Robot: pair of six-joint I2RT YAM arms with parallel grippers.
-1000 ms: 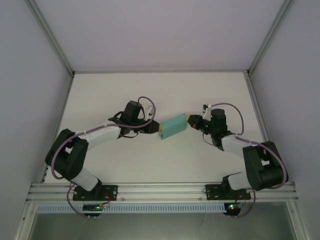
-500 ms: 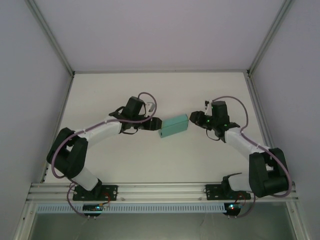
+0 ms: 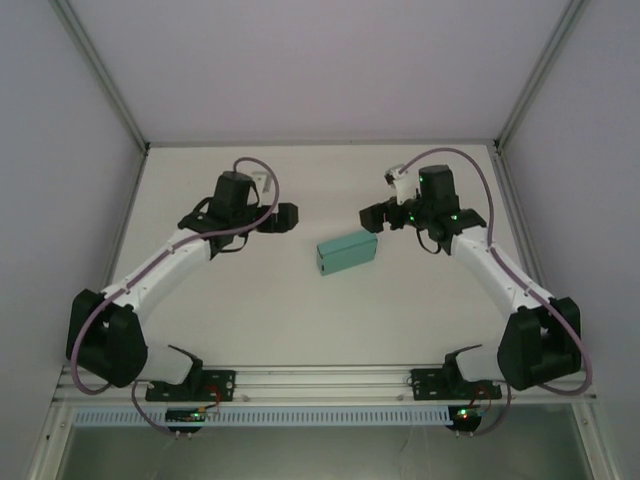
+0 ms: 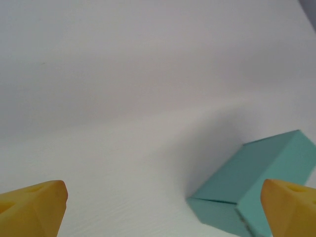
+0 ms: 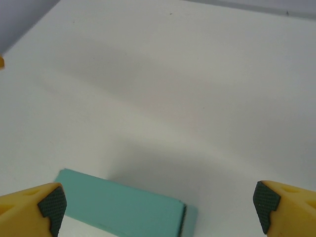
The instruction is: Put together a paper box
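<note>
The paper box (image 3: 347, 252) is a closed teal-green rectangular box lying on the white table (image 3: 300, 320), slightly slanted, between the two arms. My left gripper (image 3: 290, 217) hangs up and to the left of the box, apart from it and open. In the left wrist view the box (image 4: 256, 177) lies at lower right, partly behind the right yellow finger (image 4: 291, 207); the open left gripper (image 4: 165, 200) holds nothing. My right gripper (image 3: 368, 216) is just above the box's right end, open. In the right wrist view the box (image 5: 123, 207) lies low between the wide-spread fingertips of the right gripper (image 5: 157, 205), untouched.
The table is boxed in by pale walls with metal frame posts (image 3: 100, 80) at the back corners. An aluminium rail (image 3: 320, 380) carries both arm bases along the near edge. Purple cables (image 3: 450, 160) loop over each wrist.
Both grippers opened and drew back from the box ends, the left up and left, the right up. The box, held between them before, now rests on the table.
</note>
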